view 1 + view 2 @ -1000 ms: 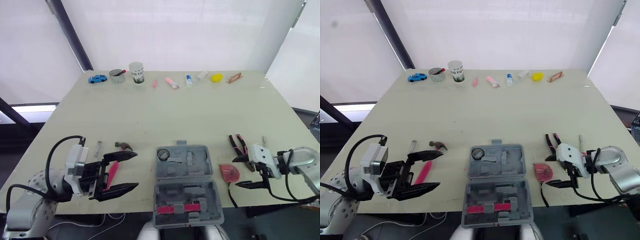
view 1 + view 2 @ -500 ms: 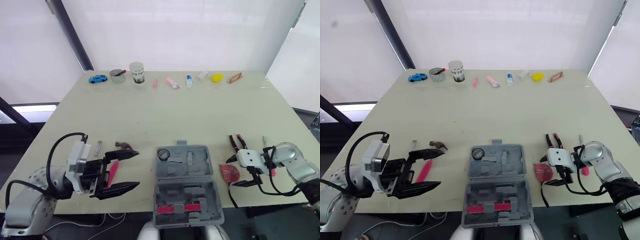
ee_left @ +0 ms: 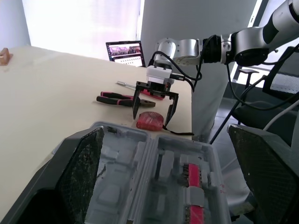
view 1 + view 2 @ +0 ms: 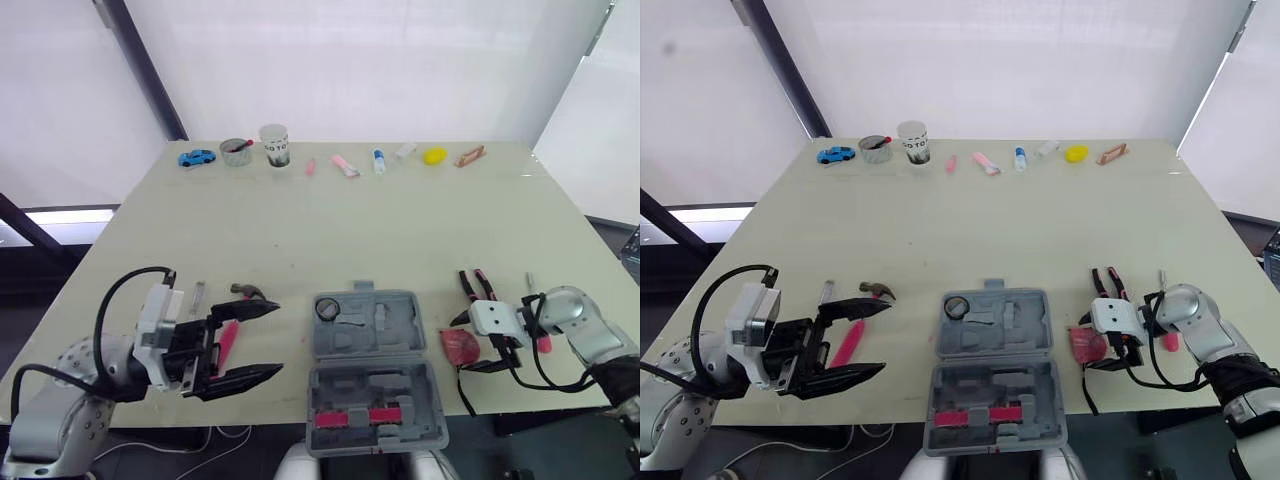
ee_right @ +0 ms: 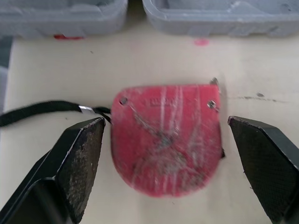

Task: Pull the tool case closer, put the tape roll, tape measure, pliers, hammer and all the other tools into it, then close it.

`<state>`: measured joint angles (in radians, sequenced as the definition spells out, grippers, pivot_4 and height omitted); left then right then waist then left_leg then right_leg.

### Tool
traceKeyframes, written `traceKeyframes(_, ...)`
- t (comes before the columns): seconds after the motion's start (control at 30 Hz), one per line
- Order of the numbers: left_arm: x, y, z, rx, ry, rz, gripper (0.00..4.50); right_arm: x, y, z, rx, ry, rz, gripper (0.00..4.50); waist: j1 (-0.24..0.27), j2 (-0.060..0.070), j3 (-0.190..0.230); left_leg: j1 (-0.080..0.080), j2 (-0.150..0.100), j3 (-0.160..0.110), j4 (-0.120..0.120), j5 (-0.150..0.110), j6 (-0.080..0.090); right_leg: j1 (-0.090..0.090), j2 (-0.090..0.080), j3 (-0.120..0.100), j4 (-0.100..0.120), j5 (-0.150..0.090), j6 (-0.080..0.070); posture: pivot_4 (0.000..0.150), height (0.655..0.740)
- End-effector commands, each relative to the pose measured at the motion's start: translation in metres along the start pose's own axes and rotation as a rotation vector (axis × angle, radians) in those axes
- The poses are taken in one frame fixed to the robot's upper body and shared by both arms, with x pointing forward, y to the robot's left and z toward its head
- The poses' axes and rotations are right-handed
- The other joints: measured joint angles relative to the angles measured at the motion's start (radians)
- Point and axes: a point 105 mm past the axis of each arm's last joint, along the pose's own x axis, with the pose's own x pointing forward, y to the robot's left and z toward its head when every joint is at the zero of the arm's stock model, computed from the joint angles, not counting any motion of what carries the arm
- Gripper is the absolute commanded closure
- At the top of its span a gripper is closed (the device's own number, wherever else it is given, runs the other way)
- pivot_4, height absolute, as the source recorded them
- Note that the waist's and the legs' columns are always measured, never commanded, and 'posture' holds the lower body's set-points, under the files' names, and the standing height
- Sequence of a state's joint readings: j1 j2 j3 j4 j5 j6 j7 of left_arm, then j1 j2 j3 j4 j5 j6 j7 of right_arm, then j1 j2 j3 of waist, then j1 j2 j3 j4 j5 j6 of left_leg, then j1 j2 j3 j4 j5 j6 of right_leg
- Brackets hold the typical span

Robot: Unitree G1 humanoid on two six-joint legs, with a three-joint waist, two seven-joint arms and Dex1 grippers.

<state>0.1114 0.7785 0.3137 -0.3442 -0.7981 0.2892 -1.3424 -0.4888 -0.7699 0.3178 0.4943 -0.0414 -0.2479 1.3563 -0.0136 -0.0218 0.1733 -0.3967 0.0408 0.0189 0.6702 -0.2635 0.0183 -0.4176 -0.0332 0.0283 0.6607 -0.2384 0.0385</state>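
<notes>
now the red tape measure [image 5: 168, 144] lies squarely inside the wide-open right end effector [image 4: 460, 344], apart from both its sides.

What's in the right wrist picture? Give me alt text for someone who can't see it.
A red tape measure lies flat on the pale table, untouched, between the two open black fingers of the right claw. A black strap trails from it, and the grey case lies just beyond.

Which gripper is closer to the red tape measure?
Right. The right gripper, open, straddles the tape measure; the left gripper is across the tool case from it, by the hammer.
</notes>
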Motion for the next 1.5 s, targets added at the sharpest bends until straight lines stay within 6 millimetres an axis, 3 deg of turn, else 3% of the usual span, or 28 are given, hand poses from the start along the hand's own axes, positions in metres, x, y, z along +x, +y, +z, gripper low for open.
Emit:
traceKeyframes(0.03,0.001,-0.001,0.012,0.048,-0.014,-0.007,0.0,-0.003,-0.007,0.005,-0.043,-0.006,-0.022,0.06,0.0,0.0,0.0,0.0,0.0,0.0,0.0,0.0,0.0,0.0,0.0,0.0,0.0,0.0,0.0,0.15,0.74)
traceKeyframes(0.4,0.003,0.002,0.01,0.059,-0.024,0.007,0.0,-0.009,-0.014,0.013,-0.052,-0.024,-0.034,0.06,-0.001,0.0,0.0,0.0,0.0,0.0,0.0,0.0,0.0,0.0,0.0,0.0,0.0,0.0,0.0,0.15,0.74)
traceKeyframes(0.6,0.003,-0.001,0.007,0.06,-0.032,0.013,0.0,-0.006,-0.011,0.007,-0.05,-0.008,-0.014,0.06,-0.001,0.0,0.0,0.0,0.0,0.0,0.0,0.0,0.0,0.0,0.0,0.0,0.0,0.0,0.0,0.15,0.74)
traceKeyframes(0.77,0.001,-0.003,0.006,0.058,-0.036,0.025,0.0,-0.007,-0.011,0.002,-0.041,0.007,-0.008,1.67,-0.001,0.0,0.0,0.0,0.0,0.0,0.0,0.0,0.0,0.0,0.0,0.0,0.0,0.0,0.0,0.15,0.74)
traceKeyframes(1.03,-0.001,-0.004,0.003,0.058,-0.041,0.038,0.0,-0.007,-0.012,0.003,-0.046,-0.002,-0.001,1.67,0.0,0.0,0.0,0.0,0.0,0.0,0.0,0.0,0.0,0.0,0.0,0.0,0.0,0.0,0.0,0.15,0.74)
traceKeyframes(1.17,-0.003,-0.001,0.002,0.057,-0.045,0.059,0.0,-0.01,-0.022,0.021,-0.069,-0.043,-0.039,1.67,-0.002,0.0,0.0,0.0,0.0,0.0,0.0,0.0,0.0,0.001,0.0,0.0,0.001,0.0,0.0,0.15,0.74)
traceKeyframes(1.3,-0.007,0.004,0.005,0.069,-0.054,0.1,0.0,-0.017,-0.034,0.053,-0.125,-0.076,-0.09,1.67,-0.003,0.0,0.0,0.001,0.0,0.0,0.0,0.0,0.0,0.0,0.0,0.0,0.001,0.0,0.0,0.15,0.74)
traceKeyframes(1.4,-0.01,0.005,0.005,0.074,-0.059,0.129,0.0,-0.024,-0.045,0.065,-0.15,0.062,-0.132,1.67,-0.001,0.0,0.0,0.001,0.0,0.0,0.0,0.0,0.0,0.0,0.0,0.0,0.001,0.0,0.0,0.15,0.74)
traceKeyframes(1.5,-0.013,0.004,0.002,0.072,-0.065,0.157,0.0,-0.032,-0.054,0.089,-0.121,0.103,-0.144,1.67,-0.001,0.0,0.0,0.001,0.0,0.0,0.0,0.0,0.0,0.0,0.0,0.0,0.001,0.0,0.0,0.15,0.74)
